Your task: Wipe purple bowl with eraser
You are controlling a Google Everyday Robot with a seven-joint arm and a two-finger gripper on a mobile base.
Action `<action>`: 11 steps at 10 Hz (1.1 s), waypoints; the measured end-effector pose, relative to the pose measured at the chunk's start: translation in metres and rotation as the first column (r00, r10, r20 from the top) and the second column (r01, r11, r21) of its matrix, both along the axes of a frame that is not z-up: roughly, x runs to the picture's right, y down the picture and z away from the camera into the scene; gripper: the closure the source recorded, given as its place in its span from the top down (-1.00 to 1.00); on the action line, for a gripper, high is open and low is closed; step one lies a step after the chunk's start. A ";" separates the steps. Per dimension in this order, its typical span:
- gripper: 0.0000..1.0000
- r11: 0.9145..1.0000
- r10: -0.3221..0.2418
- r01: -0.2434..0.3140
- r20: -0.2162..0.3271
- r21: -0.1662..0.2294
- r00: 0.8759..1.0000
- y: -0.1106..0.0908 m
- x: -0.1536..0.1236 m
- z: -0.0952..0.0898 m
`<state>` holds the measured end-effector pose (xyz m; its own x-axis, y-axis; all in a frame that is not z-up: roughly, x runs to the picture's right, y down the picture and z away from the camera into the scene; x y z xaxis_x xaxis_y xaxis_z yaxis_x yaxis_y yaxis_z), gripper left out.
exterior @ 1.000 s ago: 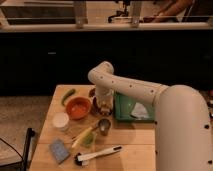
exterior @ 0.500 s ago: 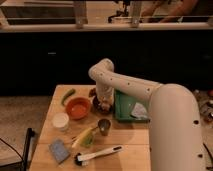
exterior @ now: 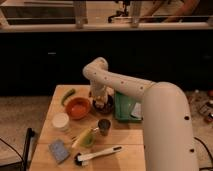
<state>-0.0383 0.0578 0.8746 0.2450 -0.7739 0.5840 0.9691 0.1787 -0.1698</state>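
Gripper (exterior: 101, 100) hides pt of purple bowl (exterior: 108, 106).

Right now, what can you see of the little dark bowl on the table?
The dark bowl is small and round, a deep purple that looks almost black. It sits upright on the wooden table, between the bigger orange bowl and a green tray, close to both. The gripper hangs right over it and hides much of its top, with something pale showing there. Whether the gripper touches the bowl cannot be told.
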 end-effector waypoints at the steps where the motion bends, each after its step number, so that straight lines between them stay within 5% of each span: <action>1: -1.00 1.000 -0.014 0.014 0.019 -0.004 1.000 0.003 -0.006 -0.004; 5: -1.00 0.997 -0.070 0.073 0.070 -0.036 0.995 0.026 -0.003 -0.025; 11: -1.00 0.998 -0.038 0.038 0.009 -0.052 0.999 0.022 0.044 -0.021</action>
<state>0.0062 0.0803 0.8532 0.2113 -0.7512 0.6254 0.9764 0.1330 -0.1700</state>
